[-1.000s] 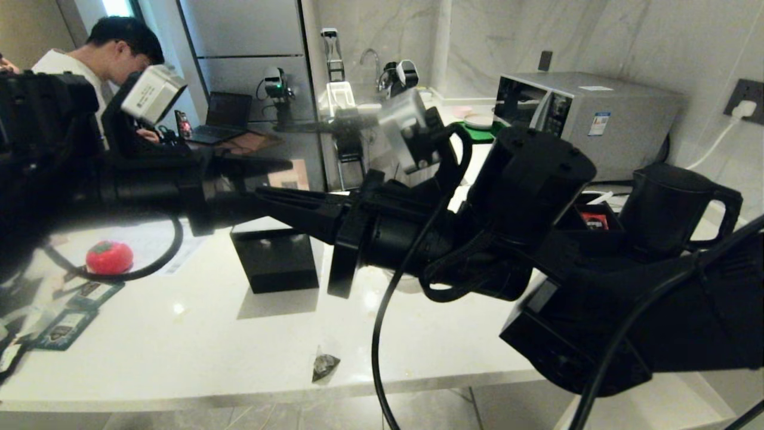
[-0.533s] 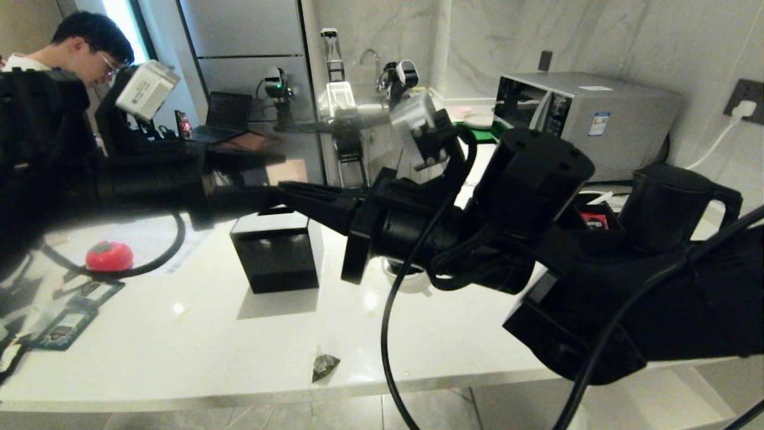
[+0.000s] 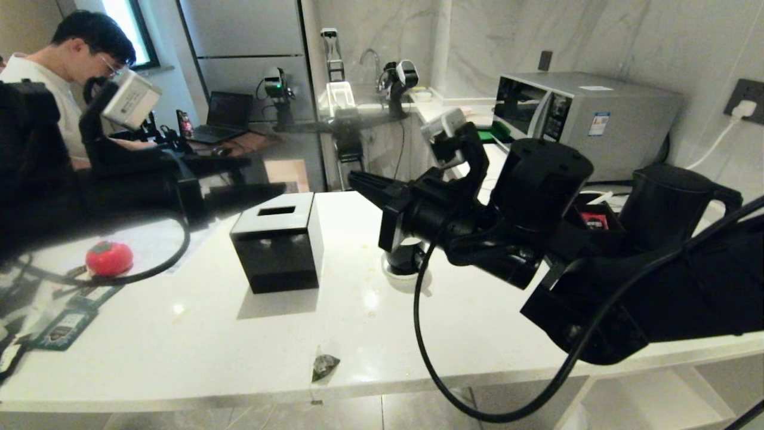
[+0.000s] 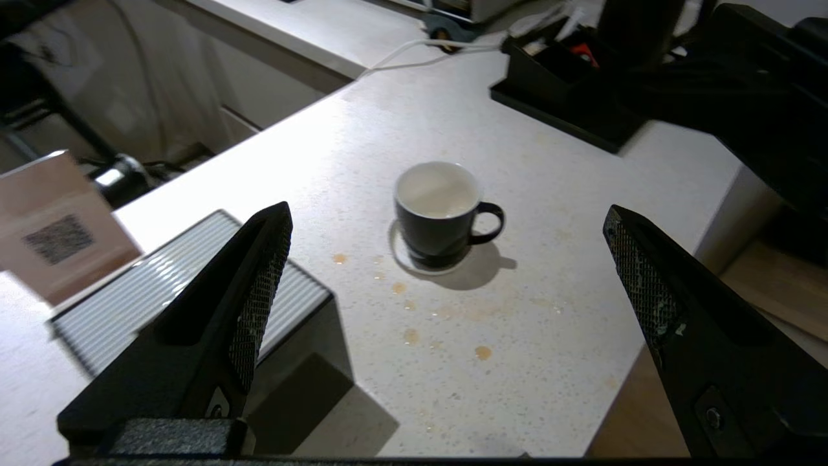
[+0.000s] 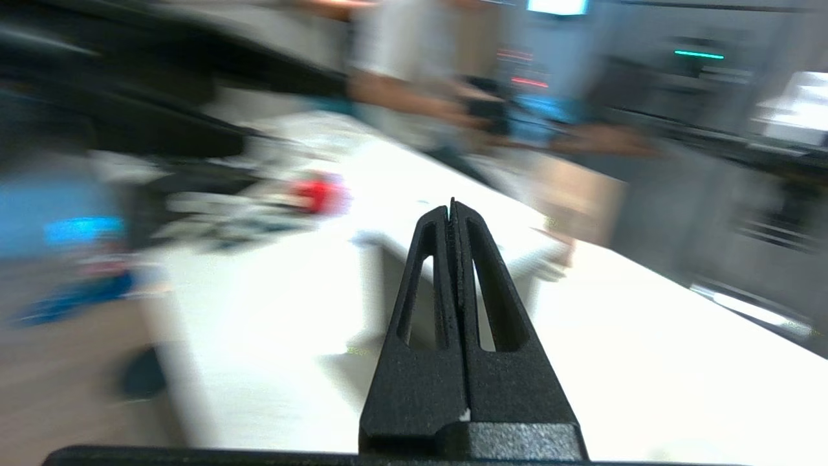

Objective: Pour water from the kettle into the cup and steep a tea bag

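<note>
The black cup [image 4: 438,217] with a white inside stands on its small saucer [image 4: 404,259], handle to one side. In the head view my right arm hides most of the cup [image 3: 406,261]. My left gripper [image 4: 446,208] hovers open above the counter, short of the cup and holding nothing; it reaches in from the left [image 3: 268,174]. My right gripper [image 3: 358,177] is shut and empty, pointing left in the air above the cup. The tall black kettle [image 3: 668,203] stands at the right. The tea bag [image 3: 325,364] lies near the counter's front edge.
A black tissue box [image 3: 277,251] sits left of the cup. There is a red round object [image 3: 108,257] and flat sachets [image 3: 62,327] at the left. A black tray [image 3: 591,218] holds a red packet beside the kettle. A microwave [image 3: 585,119] stands behind. A person [image 3: 71,65] sits far left.
My right arm has swung to the right, so its shut gripper no longer covers the tissue box and part of the cup shows. The left arm has drawn back leftward.
</note>
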